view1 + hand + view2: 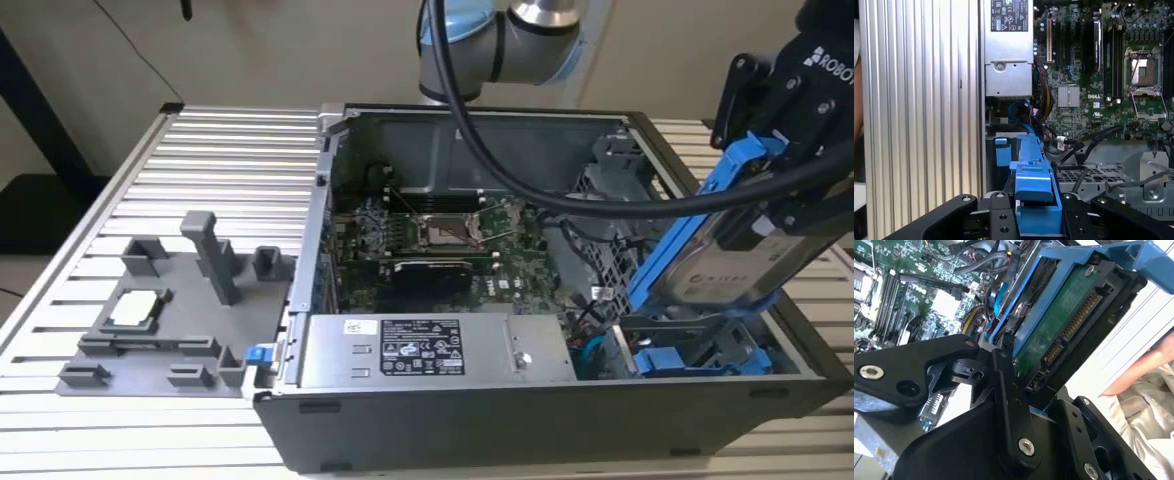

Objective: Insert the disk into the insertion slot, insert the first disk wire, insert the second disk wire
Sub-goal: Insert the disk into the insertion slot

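The disk point(714, 250) hangs tilted, its lower end close over the slot point(694, 352), in the near corner of the case point(441, 425) on the exterior view's right. The gripper point(1037, 216) pinches the disk's blue frame at its upper end.

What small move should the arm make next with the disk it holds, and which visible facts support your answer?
Probably ease the flat silver-grey disk in its bright blue plastic frame down along its own slant. The pincer is shut on it, it hangs steeply tilted, and its lower end is at the mouth of the rectangular dark-grey metal insertion slot, not yet seated.
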`<act>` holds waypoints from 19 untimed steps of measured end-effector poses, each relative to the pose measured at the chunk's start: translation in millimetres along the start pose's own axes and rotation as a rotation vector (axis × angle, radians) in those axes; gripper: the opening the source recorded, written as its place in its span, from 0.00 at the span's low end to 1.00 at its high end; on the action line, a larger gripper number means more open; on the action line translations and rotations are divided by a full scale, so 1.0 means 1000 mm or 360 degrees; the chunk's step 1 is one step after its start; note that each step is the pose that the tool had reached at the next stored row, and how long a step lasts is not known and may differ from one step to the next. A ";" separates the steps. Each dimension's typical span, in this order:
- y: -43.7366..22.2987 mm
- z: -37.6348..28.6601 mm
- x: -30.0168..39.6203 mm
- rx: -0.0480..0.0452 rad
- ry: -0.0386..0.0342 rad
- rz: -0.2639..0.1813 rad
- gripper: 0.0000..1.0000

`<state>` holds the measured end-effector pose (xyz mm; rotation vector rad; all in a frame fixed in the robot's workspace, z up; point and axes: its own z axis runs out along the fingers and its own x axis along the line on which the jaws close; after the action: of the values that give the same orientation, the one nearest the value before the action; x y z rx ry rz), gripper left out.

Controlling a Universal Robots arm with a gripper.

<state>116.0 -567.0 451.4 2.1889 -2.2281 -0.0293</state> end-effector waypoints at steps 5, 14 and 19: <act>-0.0001 0.0030 0.0000 0.0002 0.0000 -0.0001 0.33; -0.0001 0.0047 0.0000 0.0002 0.0000 -0.0001 0.33; -0.0003 0.0114 0.0001 0.0014 -0.0003 -0.0001 0.33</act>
<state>116.0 -567.0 440.0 2.1945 -2.2327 -0.0217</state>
